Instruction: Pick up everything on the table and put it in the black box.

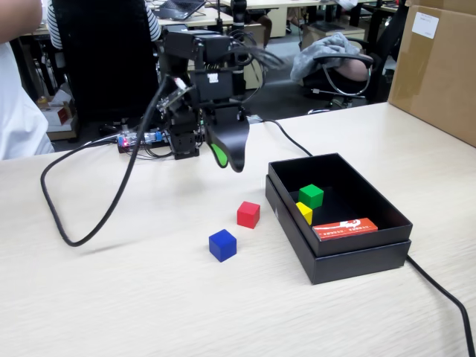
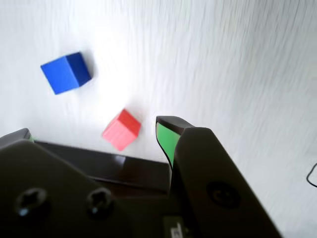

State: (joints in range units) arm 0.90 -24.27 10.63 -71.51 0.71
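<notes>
on the table [image 1: 134, 297], red cube [image 1: 248, 214] and blue cube [image 1: 222, 245] lie apart.

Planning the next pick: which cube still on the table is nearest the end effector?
The red cube: it lies closer to the end effector than the blue cube.

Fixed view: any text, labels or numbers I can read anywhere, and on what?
Nothing legible.
Orange-red card in the black box: white markings, too small to read.
White label on the brown carton: blurred.
Wrist view: no text.
</notes>
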